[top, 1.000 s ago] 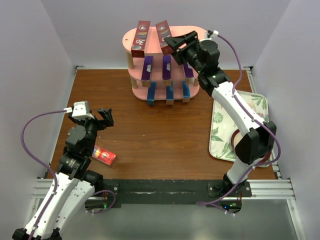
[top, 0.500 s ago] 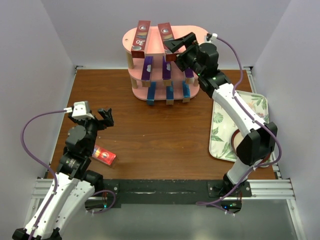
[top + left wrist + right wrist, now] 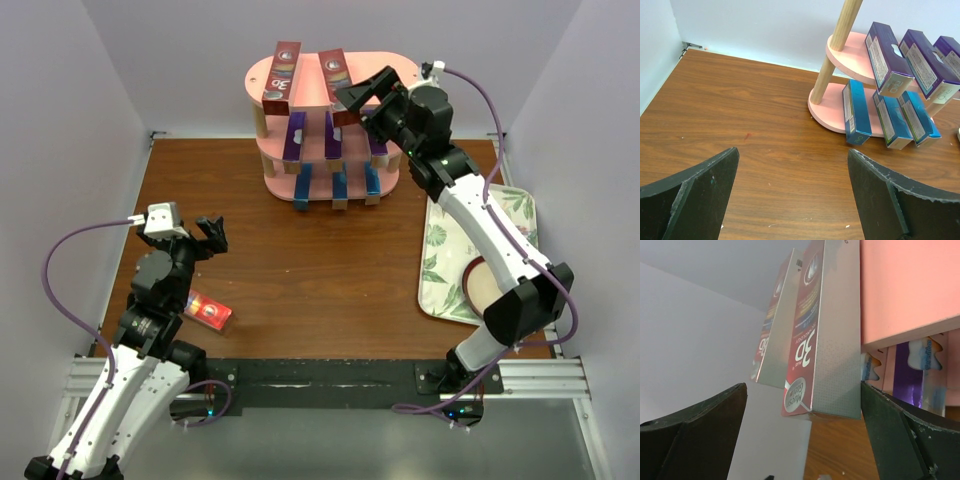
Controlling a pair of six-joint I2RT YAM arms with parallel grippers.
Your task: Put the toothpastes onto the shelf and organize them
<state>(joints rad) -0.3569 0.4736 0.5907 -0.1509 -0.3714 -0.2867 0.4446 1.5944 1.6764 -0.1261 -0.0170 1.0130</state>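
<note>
The pink shelf [image 3: 352, 67] stands at the back of the table. Two red toothpastes [image 3: 283, 75] [image 3: 336, 82] lie on its top board, three purple ones [image 3: 296, 137] on the middle board and three blue ones [image 3: 303, 187] on the bottom. My right gripper [image 3: 362, 95] is open at the front end of the second red carton [image 3: 822, 330], its right jaw close against one side and its left jaw clear of the other. A third red carton [image 3: 210, 312] lies on the table beside my left arm. My left gripper [image 3: 211, 236] hangs open and empty over bare wood [image 3: 792, 151], facing the shelf [image 3: 830, 107].
A floral tray [image 3: 437, 240] lies along the right edge of the table, with a round ring-shaped object [image 3: 485, 285] on it under my right arm. White walls close in the left, back and right sides.
My right gripper has opened and let go of the second red carton, which stays on the top board. That gripper has drawn back a little to the right. The left arm has not moved.
</note>
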